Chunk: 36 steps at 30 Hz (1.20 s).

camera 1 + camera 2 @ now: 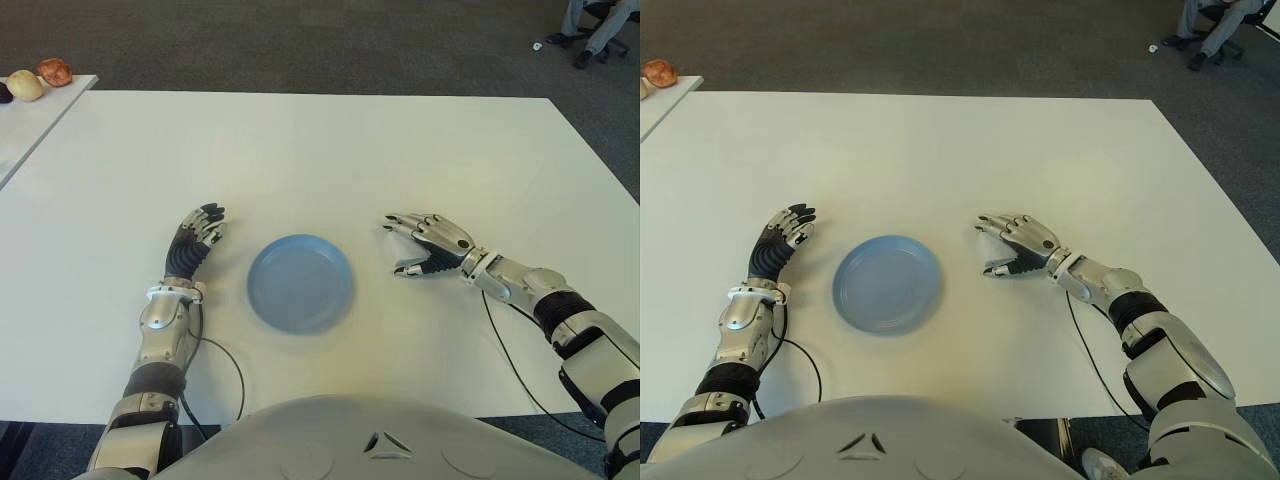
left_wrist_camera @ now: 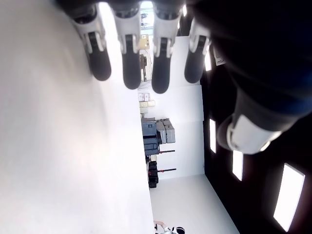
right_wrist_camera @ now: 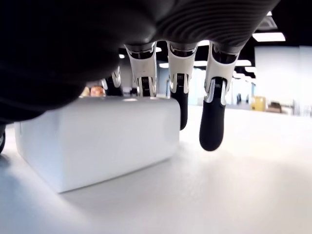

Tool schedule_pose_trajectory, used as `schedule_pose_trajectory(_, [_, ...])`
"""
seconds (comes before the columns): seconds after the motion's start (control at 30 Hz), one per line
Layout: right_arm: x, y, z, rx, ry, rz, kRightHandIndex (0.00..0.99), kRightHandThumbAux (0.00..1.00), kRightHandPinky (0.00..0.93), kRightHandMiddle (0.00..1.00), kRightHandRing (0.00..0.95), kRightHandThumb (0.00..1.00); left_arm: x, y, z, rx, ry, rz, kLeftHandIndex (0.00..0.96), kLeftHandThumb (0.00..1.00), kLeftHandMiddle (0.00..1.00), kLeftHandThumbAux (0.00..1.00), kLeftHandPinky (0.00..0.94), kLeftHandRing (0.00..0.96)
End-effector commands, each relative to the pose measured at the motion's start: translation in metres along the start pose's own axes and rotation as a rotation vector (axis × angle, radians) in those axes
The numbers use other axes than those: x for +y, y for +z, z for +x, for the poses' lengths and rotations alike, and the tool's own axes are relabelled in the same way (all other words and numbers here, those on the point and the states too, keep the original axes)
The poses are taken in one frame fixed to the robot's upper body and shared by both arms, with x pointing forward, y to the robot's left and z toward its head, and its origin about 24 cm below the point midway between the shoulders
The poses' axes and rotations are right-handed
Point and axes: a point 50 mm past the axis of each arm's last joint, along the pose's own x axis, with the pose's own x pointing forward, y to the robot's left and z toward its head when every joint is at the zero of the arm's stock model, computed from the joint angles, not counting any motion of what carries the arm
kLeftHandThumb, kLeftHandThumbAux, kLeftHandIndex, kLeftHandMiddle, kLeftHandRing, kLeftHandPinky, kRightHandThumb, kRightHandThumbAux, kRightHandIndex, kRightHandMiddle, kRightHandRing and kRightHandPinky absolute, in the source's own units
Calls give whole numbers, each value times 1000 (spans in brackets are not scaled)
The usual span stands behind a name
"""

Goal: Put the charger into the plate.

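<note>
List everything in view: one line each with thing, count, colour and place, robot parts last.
Plate: one, blue, on the table between the two hands, nothing in it.
Charger: one, white block, on the table under the right hand's fingers; partly hidden by that hand in the eye views.
Table: one, white, in front of the robot.
Side table: one, white, far left, carrying small round items.
Person's legs: far right on the grey carpet.
Left hand: black fingers extended, left of the plate.
Right hand: silver, arched over the charger, right of the plate; grip not visibly closed.
</note>
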Motion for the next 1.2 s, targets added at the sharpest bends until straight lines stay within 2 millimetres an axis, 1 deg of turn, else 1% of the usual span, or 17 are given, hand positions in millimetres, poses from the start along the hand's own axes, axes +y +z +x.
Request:
schedule_pose_trajectory(0.03, [15,6,-11,-12,-8,-61,462,683,858,797,809,622,-8,-42,-31,232,2,-63,210,0,232,607,190,207])
schedule_pose_trajectory(0.13, [16,7,-11,-18,-36,-75,448,702,877,826,837,680,-8,-42,-31,232,2,-64,206,0,228,601,198,207])
schedule_pose_trajectory(0.23, [18,9,-10,-21,-48,-90,443,709,886,842,853,700,-8,-42,-31,231,1,-66,202,0,224,597,198,206])
schedule_pose_trajectory(0.7, [14,5,-6,-37,-49,-165,439,720,900,885,889,703,-8,-41,-32,227,3,-74,197,0,221,594,198,204])
schedule_pose_trajectory(1.2, [11,1,-3,-42,-40,-168,439,722,896,881,883,701,-10,-41,-31,224,10,-72,202,0,227,599,191,205])
